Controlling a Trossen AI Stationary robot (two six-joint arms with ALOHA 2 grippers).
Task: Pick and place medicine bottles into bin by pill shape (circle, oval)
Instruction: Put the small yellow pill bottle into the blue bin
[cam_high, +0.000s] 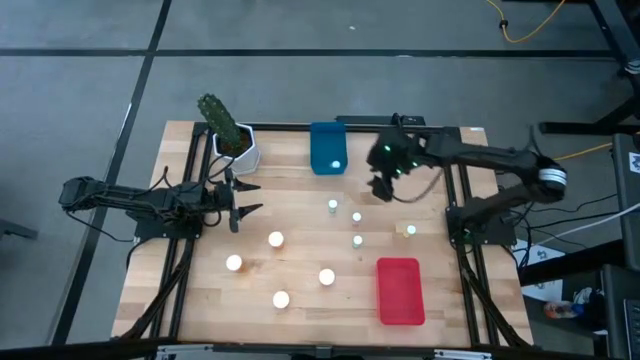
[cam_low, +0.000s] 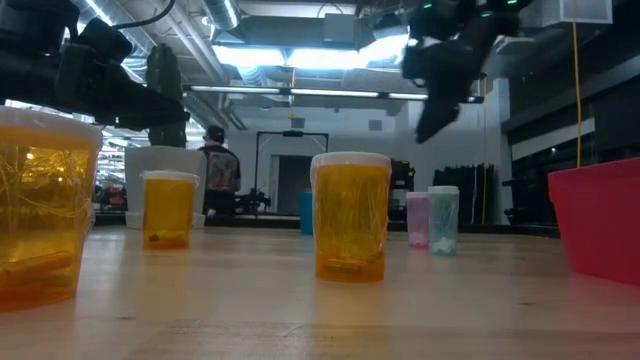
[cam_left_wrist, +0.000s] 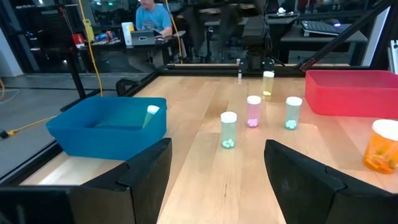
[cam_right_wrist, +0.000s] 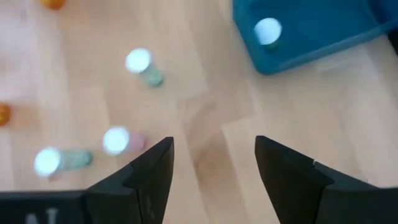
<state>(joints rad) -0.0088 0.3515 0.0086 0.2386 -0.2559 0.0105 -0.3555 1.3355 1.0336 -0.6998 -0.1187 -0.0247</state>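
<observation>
Wooden table (cam_high: 300, 300) is filling the middle of the high view, grey floor all around, and the low view is looking past it into a workshop where a person (cam_low: 217, 165) is standing way back.

Counting bottles: nine total. Four orange bottles (cam_high: 276, 239) are sitting in the lower left-centre of the tabletop, white caps up. Three small bottles (cam_high: 333, 206) are standing in a loose cluster right in the middle, a fourth small one (cam_high: 410, 231) is standing off to their right, and one more, so actually a fifth cap, is lying inside the blue bin (cam_high: 328, 148) at the top centre. So that's nine caps by my count, one of them already binned (cam_right_wrist: 268, 30). One red bin (cam_high: 400, 291) is sitting empty-looking at lower right. One cactus pot (cam_high: 236, 145) is at upper left.

Right gripper (cam_high: 384, 186) is hanging in the air just right of the blue bin, above the table, fingers spread wide and holding nothing. Left gripper (cam_high: 241, 203) is parked at the left side just below the cactus pot, also wide open, touching nothing.
</observation>
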